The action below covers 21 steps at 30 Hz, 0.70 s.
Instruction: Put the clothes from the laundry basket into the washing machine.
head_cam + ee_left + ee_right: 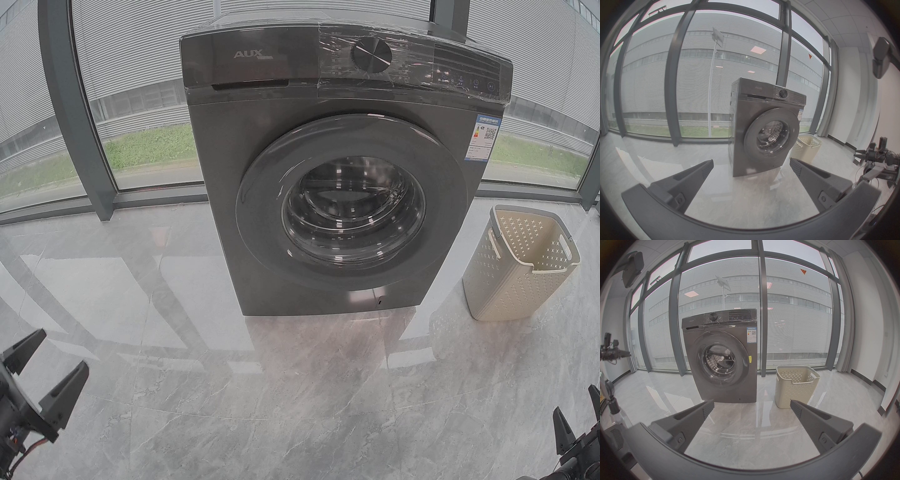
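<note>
A grey front-loading washing machine [337, 187] stands on the floor by the windows, its round glass door [352, 203] shut. To its right sits a beige perforated laundry basket [522, 262]; what I see of its inside is bare wall. My left gripper [59, 353] hangs open at the near left, well short of the machine. At the near right my right gripper [575, 403] is open too, holding nothing. The left wrist view has the left gripper [750, 162] facing the machine [765, 131] and basket [807, 147]. From the right gripper [750, 402], machine [722, 358] and basket [795, 385] lie ahead.
Glossy grey marble floor [300, 387] stretches between me and the machine. Tall windows with dark frames [75, 125] close off the back. A white wall [868, 333] stands to the right beyond the basket.
</note>
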Motion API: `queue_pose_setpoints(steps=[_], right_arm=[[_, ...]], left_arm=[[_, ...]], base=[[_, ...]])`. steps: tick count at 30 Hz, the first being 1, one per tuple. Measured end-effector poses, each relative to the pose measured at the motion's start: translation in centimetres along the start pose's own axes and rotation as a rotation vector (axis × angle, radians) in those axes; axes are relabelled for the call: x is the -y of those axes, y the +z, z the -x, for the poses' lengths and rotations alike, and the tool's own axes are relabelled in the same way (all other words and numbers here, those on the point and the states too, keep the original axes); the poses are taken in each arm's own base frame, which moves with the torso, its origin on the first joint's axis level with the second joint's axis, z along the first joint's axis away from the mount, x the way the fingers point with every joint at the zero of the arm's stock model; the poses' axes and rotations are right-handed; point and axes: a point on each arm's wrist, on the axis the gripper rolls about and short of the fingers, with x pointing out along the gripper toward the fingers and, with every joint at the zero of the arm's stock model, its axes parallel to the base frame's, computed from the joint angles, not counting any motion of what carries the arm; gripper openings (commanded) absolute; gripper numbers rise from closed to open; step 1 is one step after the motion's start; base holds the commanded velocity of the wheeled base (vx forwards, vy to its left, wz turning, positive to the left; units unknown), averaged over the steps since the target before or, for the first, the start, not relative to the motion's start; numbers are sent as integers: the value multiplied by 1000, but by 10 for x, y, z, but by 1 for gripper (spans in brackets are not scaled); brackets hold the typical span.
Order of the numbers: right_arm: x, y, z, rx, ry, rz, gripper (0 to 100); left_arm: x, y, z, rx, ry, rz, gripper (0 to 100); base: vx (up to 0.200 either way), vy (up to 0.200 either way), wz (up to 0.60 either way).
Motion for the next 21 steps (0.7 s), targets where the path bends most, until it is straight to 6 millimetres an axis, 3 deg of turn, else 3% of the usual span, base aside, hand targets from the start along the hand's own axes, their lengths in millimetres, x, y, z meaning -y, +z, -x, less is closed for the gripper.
queue_pose_setpoints(steps=[6, 10, 16, 21], right_arm=[[0, 1, 0, 6, -4, -4, 100], [0, 2, 0, 20, -13, -11, 100], [0, 3, 0, 25, -22, -13, 100], [0, 11, 2, 80, -21, -3, 100]], left_arm=[[-7, -40, 40, 23, 83, 53, 100], [-8, -70, 55, 15, 165, 70, 100], [-7, -82, 63, 62, 324, -12, 100], [-4, -88, 64, 38, 286, -26, 100]], base=[[0, 0, 0], [0, 0, 0], [0, 0, 0], [0, 0, 0]])
